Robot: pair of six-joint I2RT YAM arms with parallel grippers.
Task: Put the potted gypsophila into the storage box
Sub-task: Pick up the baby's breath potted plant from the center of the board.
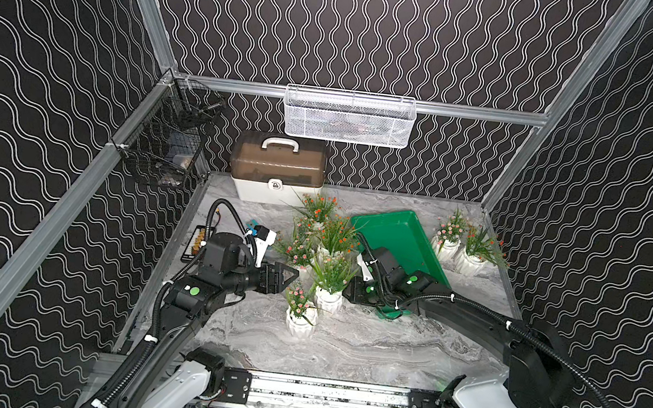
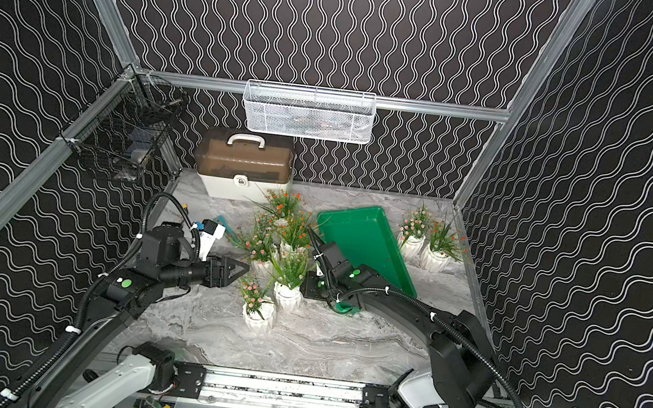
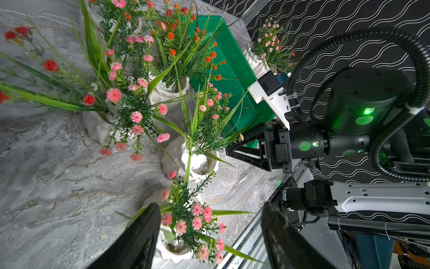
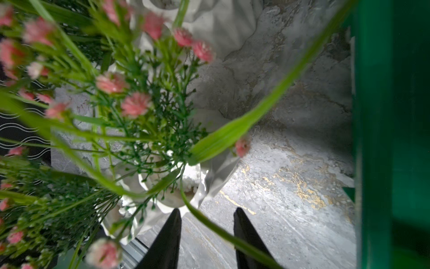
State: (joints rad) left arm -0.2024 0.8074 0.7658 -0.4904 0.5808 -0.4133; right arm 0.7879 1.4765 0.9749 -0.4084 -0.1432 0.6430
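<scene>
**While both grippers flank the cluster, the right one sits closer to a pot**

Because the right gripper (image 4: 207, 209) shows its fingers partly spread, with only a loose grass blade crossing the gap, it holds nothing. Just ahead of its tips, offset toward one finger rather than centred, stands the nearest potted gypsophila (image 4: 167, 203). The pot is upright, its long axis vertical, and stems fan out over the gripper. Judgement: a sideways shift is needed before the jaws can straddle the pot wall. Close on the gripper's other side runs the rim of the storage box (image 4: 372, 139), so the carry looks short.

Left gripper (image 1: 292, 280): fingers spread wide, empty, pointing at the cluster from the opposite side. A pink-flowered pot (image 1: 299, 327) stands below and just past its tips.

Beyond both grippers more pots crowd together, foliage interlaced. Snag risk on lifting. No pot is visible in the storage box; the right arm (image 1: 450, 311) lies over its near corner. Past the box, a far pair of pots (image 1: 470, 265) stands well apart from the cluster.

Surface: grey marbled table (image 1: 362, 351), flat, with open room behind the grippers.
</scene>
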